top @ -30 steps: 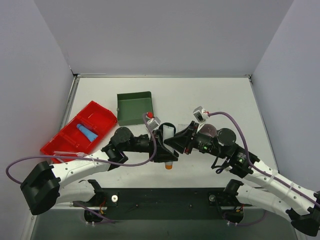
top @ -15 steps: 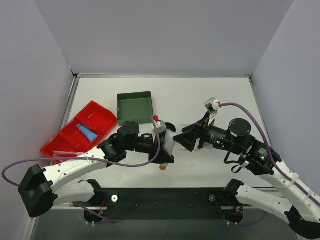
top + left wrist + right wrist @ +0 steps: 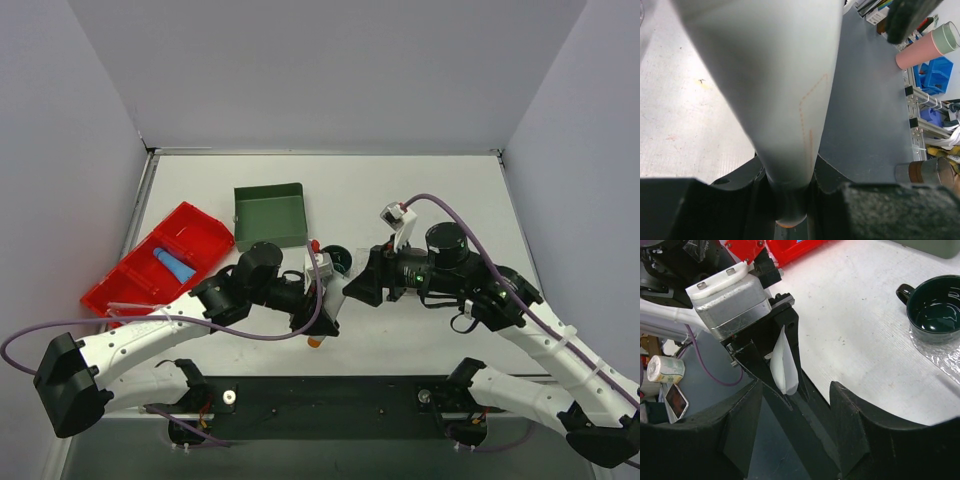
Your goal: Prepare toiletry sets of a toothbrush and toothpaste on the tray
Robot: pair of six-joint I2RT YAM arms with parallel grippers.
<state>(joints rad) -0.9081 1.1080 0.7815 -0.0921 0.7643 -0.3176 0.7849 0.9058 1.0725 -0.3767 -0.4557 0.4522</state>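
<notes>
My left gripper [image 3: 322, 310] is shut on a pale wedge-shaped toothpaste tube [image 3: 330, 297] with an orange cap, gripped near the cap end [image 3: 790, 200]. The tube [image 3: 775, 100] fills the left wrist view. My right gripper [image 3: 352, 287] is open and empty and faces the tube's flat end [image 3: 785, 365] from a short way off, its jaws [image 3: 795, 405] spread wide. A second, light-blue toothpaste tube [image 3: 175, 265] lies in the red bin [image 3: 205, 232]. A slim pale toothbrush [image 3: 135, 308] lies in the bin's near compartment. A corner of the clear tray [image 3: 940, 354] shows beside the mug.
A dark green mug [image 3: 338, 258] stands just behind both grippers and shows in the right wrist view [image 3: 935, 315]. A dark green square box [image 3: 270, 215] sits behind it to the left. The red bin lies at the left edge by the wall.
My left gripper has swung the tube so its orange cap moved left and toward the near edge. My right gripper drew back to the right, then came in toward the tube again.
</notes>
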